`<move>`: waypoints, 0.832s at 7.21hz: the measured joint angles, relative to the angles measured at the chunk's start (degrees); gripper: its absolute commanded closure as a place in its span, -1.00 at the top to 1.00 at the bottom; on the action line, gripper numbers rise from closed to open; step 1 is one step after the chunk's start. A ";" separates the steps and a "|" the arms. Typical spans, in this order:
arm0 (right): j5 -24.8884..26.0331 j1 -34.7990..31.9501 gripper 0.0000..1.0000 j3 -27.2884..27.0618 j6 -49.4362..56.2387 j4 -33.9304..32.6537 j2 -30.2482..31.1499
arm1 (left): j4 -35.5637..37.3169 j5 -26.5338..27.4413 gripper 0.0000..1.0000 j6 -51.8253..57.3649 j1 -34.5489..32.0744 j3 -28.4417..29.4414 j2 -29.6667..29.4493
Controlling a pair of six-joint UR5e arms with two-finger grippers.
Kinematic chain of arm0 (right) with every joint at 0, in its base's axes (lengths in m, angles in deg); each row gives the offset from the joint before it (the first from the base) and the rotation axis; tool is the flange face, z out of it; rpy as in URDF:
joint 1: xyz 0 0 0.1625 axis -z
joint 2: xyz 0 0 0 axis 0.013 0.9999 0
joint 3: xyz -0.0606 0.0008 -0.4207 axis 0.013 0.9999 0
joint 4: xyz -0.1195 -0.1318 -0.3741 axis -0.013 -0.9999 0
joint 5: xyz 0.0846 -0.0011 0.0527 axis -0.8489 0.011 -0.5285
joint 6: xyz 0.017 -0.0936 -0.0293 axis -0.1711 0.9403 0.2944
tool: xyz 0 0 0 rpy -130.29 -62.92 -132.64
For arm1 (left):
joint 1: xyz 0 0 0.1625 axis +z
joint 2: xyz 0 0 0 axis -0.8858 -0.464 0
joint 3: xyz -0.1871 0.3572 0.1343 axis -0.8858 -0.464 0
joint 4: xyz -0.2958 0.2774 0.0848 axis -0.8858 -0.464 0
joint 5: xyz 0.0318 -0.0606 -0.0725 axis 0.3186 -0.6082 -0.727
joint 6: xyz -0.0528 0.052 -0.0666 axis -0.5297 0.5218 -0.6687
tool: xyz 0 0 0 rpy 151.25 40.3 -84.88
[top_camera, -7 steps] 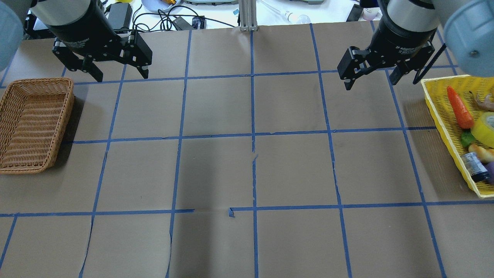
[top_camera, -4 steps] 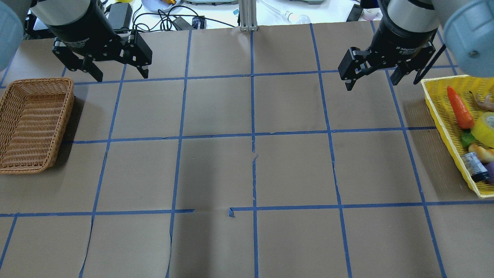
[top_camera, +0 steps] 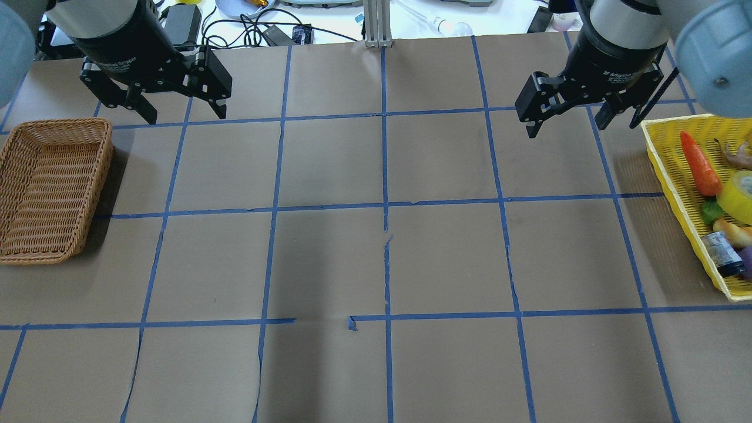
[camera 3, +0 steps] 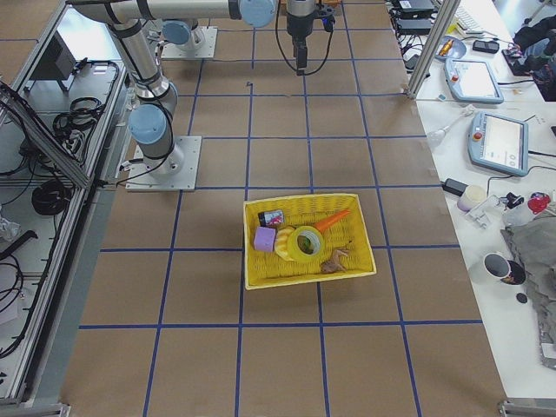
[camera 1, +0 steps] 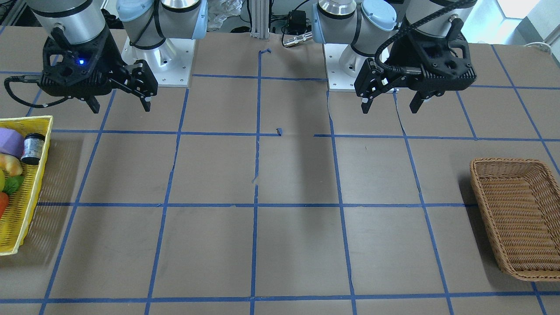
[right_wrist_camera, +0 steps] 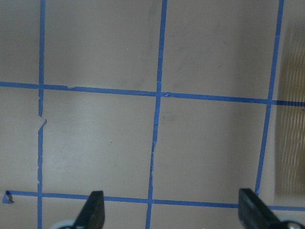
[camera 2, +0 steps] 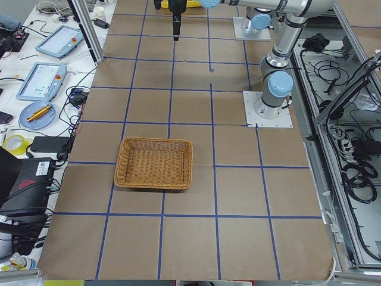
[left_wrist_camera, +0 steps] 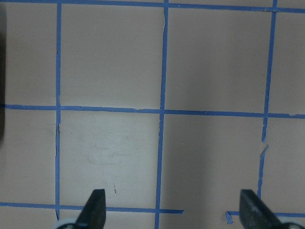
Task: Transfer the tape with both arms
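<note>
The tape [top_camera: 741, 197] is a yellow ring roll lying in the yellow basket [top_camera: 675, 182] at the table's right edge. It also shows in the exterior right view [camera 3: 304, 243]. My right gripper [top_camera: 565, 128] hangs open and empty above the table, left of the basket's far end and apart from the tape. My left gripper [top_camera: 185, 114] hangs open and empty at the far left, just beyond the wicker basket [top_camera: 108, 158]. Both wrist views show only brown paper and blue grid lines between the open fingertips [left_wrist_camera: 95, 205] [right_wrist_camera: 95, 205].
The yellow basket also holds an orange carrot [top_camera: 700, 164], a small dark bottle [top_camera: 722, 254] and a purple block [camera 3: 264, 240]. The wicker basket is empty. Cables and devices lie beyond the table's far edge.
The right gripper has not moved. The left gripper has not moved.
</note>
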 measured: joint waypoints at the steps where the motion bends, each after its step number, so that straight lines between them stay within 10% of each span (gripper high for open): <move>1: 0.05 0.00 1.00 -0.06 -0.02 0.40 0.00 | 0.00 -0.01 1.00 -0.03 0.00 0.00 0.00; 6: 0.01 0.00 1.00 0.13 0.15 1.73 -0.05 | 0.00 0.07 1.00 -0.06 0.00 0.01 0.00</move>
